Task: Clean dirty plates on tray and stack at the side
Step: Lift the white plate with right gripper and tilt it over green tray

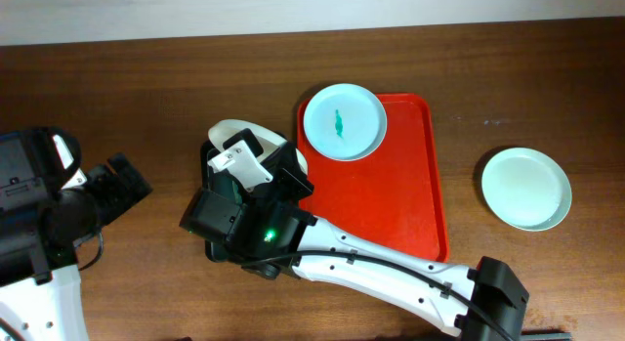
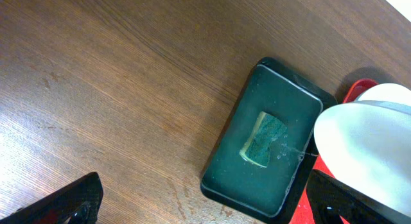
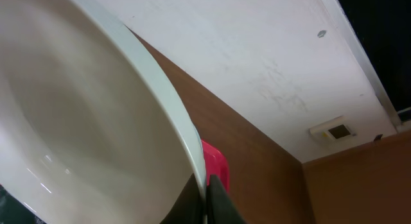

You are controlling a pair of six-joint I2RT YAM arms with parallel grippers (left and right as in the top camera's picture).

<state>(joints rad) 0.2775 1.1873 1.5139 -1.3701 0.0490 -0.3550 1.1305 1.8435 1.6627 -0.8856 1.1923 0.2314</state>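
Note:
A pale mint-blue plate [image 1: 342,121] with a teal-green smear lies on the far left corner of the red tray [image 1: 391,204]. A second mint-blue plate [image 1: 525,188] with no smear lies on the table to the right of the tray. My right gripper [image 1: 256,157] is shut on the rim of the white plate [image 1: 230,134] and holds it tilted on edge, left of the tray. In the right wrist view the fingers [image 3: 207,185] pinch the plate's rim [image 3: 96,121]. My left gripper [image 2: 205,205] is open and empty, at the left over bare table [image 1: 127,182].
A small black tray [image 2: 225,172] holding a green-yellow sponge [image 2: 263,139] sits on the wood table beside the red tray's left edge [image 2: 359,89], under the held white plate [image 2: 366,140]. My right arm [image 1: 371,268] crosses the front of the table.

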